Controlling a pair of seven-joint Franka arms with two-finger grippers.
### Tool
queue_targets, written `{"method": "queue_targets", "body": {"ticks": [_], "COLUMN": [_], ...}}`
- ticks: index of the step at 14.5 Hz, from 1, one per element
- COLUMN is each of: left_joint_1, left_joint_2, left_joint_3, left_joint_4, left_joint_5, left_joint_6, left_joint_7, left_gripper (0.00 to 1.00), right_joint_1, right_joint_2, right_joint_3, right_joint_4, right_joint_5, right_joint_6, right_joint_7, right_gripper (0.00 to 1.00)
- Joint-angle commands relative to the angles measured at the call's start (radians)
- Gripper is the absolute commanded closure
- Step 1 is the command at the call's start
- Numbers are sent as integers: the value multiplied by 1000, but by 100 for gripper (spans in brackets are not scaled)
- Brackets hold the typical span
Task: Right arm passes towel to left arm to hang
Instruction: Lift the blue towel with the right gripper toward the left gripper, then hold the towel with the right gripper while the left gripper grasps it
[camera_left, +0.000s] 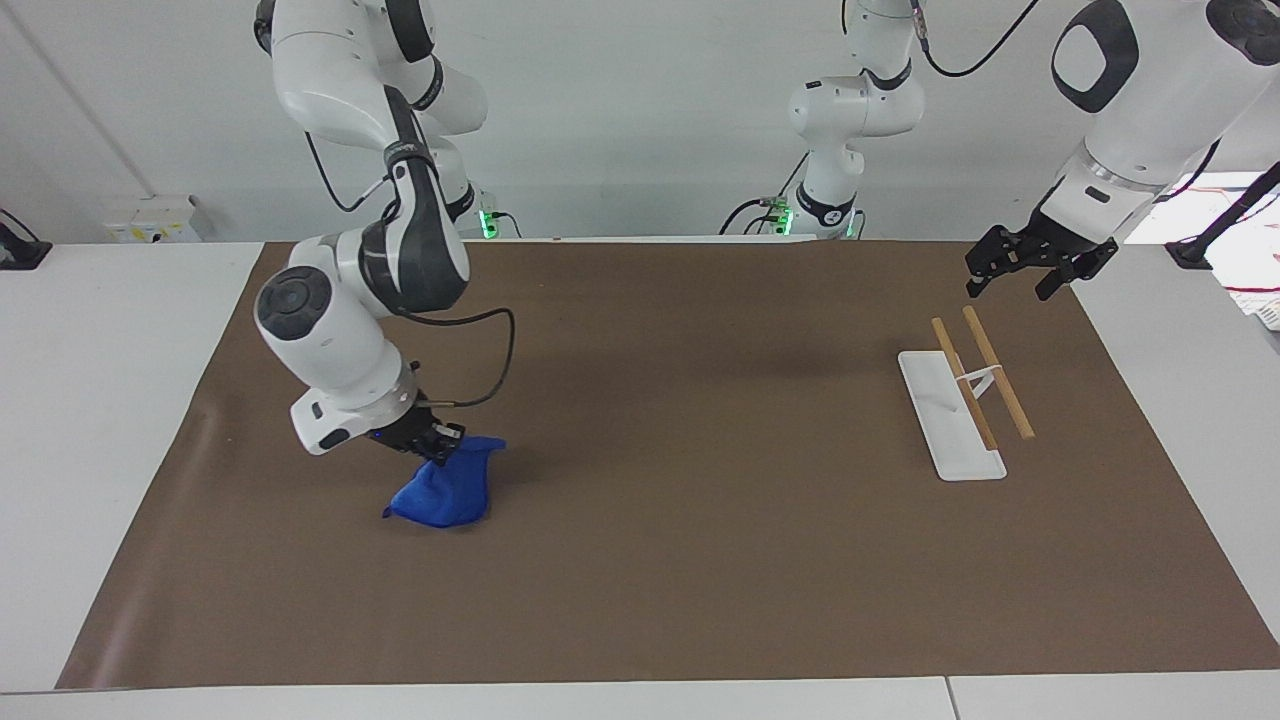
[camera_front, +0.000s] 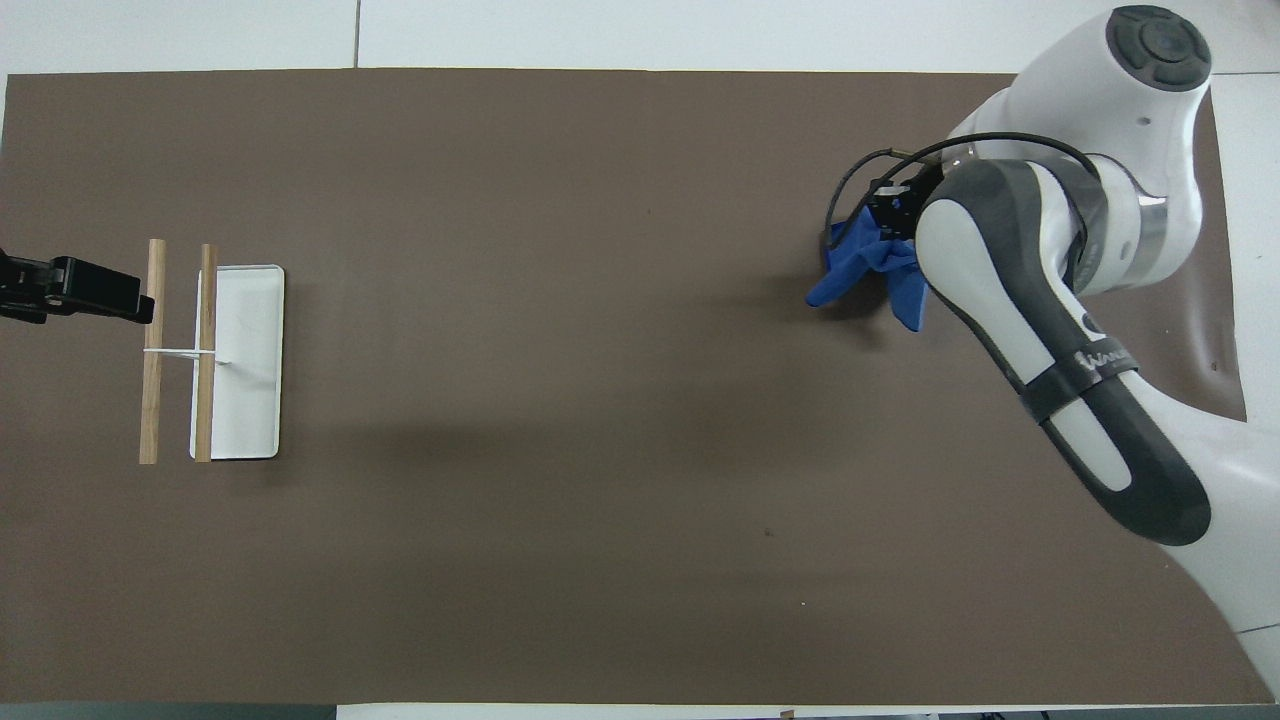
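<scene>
Just above the brown mat (camera_left: 700, 560) that covers the tabletop (camera_left: 110, 400), the blue towel (camera_left: 443, 490) is seen bunched and pinched at its upper edge by the right hand (camera_left: 432, 446), whose fingers are closed on the cloth. The towel's lower folds hang down to the mat, and whether they touch it cannot be told. From overhead, the towel (camera_front: 868, 265) is partly covered by the right arm (camera_front: 1040, 260), with only a crumpled blue corner showing beside the black hand (camera_front: 893, 212). A black cable is looped from the wrist of the right arm (camera_left: 360, 300), where a small blue light is visible.

Well apart from the towel, toward the left arm's end of the mat, a towel rack (camera_left: 965, 400) is set: a flat white base carrying two wooden rails side by side on a thin white stand. In the overhead view the rack (camera_front: 215, 355) is shown with its rails running nearer-to-farther from the robots.

The left hand (camera_left: 1025, 270) is held in the air over the mat's edge next to the rack, empty, its fingers spread apart. From overhead, only the tip of the left hand (camera_front: 75, 290) is seen, just beside the rack's outer rail. The left arm (camera_left: 1140, 110) is shown waiting there.
</scene>
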Motion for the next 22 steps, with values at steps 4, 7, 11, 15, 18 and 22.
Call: {"method": "queue_targets", "body": {"ticks": [4, 7, 11, 15, 18, 22], "left_joint_1": [2, 2, -9, -96, -173, -243], "left_joint_2": [-21, -21, -24, -28, -11, 67], "left_joint_3": [3, 3, 0, -10, -12, -10], "left_joint_4": [-20, -20, -23, -56, -89, -113], "left_joint_5": [-10, -10, -10, -28, -105, -223], "left_joint_6": [2, 2, -29, 69, 150, 281], "left_joint_7": [11, 11, -21, -419, -699, -918], "left_gripper": [0, 0, 0, 0, 0, 0], "right_joint_1": [17, 118, 195, 275, 328, 349], "right_joint_2": [-33, -64, -62, -58, -56, -62], "right_joint_3": [114, 115, 117, 117, 117, 117], "right_joint_4": [9, -2, -3, -8, -23, -49], "right_joint_5": [282, 314, 431, 507, 517, 517], "right_joint_6": [17, 24, 138, 273, 363, 397], "right_joint_7": [364, 503, 623, 741, 794, 798], "right_gripper": [100, 100, 100, 100, 100, 100]}}
